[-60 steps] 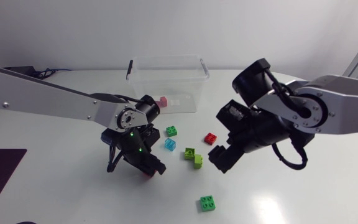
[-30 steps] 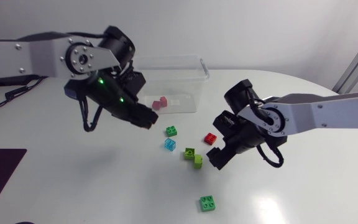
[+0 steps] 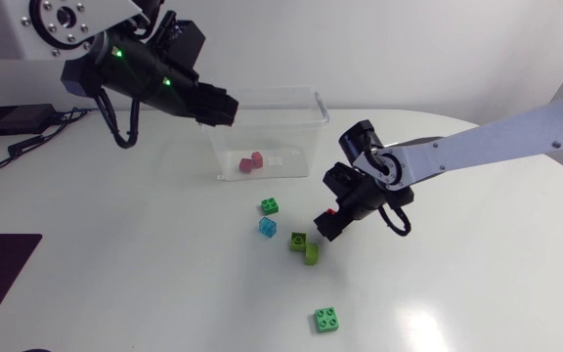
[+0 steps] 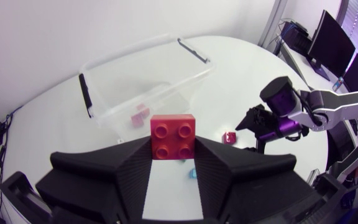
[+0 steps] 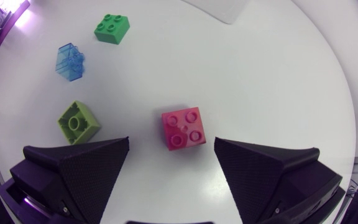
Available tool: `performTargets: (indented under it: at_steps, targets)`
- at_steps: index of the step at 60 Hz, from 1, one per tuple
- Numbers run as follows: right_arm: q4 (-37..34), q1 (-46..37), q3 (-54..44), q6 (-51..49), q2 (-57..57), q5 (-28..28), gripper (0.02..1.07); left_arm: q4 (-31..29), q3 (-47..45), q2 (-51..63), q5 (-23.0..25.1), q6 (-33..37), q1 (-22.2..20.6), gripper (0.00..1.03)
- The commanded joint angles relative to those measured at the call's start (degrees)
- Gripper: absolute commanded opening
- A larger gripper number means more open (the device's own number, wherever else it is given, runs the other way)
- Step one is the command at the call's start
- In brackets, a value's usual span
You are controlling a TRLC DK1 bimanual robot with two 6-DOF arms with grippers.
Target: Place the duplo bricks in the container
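The left arm (image 3: 115,68) hangs high over the far left of the counter (image 3: 145,274). Its jaws are clamped on a red brick (image 4: 173,135), gripped from two sides with the studs facing the wrist camera. The height likely serves to carry the brick over the wall of the clear container (image 3: 306,117). The jaw tips sit just beside the container's left rim, not yet over the opening, so the drop looks close but not ready.

Inside the container lie two pink bricks (image 3: 252,163) on the floor, toward its near left side.

The right arm (image 3: 477,147) reaches down to the counter just right of the container's near corner. Its jaws stand apart, one on each side of a second red brick (image 5: 183,129), touching neither face. That brick lies skewed to the jaws, so closing may twist it.

Loose on the counter to the left of the right arm are a green brick (image 3: 271,206), a translucent blue brick (image 3: 268,227) and a pair of lime bricks (image 3: 310,254). Another green brick (image 3: 326,319) lies nearer, well apart.
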Motion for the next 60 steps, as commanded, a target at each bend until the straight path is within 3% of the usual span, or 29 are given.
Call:
performTargets:
  at_steps: [1,15,25,30,37,43,54,60]
  targets:
    - [0.7,-0.9,1.9,-1.3,2.6,-0.3,0.99,2.7,3.1,2.6,-0.4,1.2,1.6,0.22]
    - [1.0,-1.7,3.3,-1.9,4.5,-0.4,0.99,5.1,12.7,13.3,-0.3,1.0,3.8,0.22]
    - [1.0,-1.5,3.6,-2.1,5.3,-0.4,0.94,5.1,20.4,22.3,-0.3,0.4,4.9,0.24]
    - [1.1,-1.1,3.7,-2.1,5.9,-0.4,0.86,5.1,23.4,25.6,-0.3,0.2,5.4,0.26]
    - [1.4,-0.9,3.1,-2.4,5.4,-0.5,0.64,5.1,25.0,27.5,0.0,0.1,6.5,0.51]
    - [2.8,-0.9,1.8,-2.8,4.5,-0.5,0.33,5.3,25.4,28.2,0.2,0.5,7.2,0.71]
    - [4.0,-1.4,-1.4,-2.8,0.1,-0.4,0.31,6.2,25.4,28.2,1.4,0.6,7.8,0.87]
    - [3.6,-2.1,-2.0,-2.6,-4.3,-0.4,0.31,6.2,24.8,26.7,1.5,0.4,7.3,0.88]
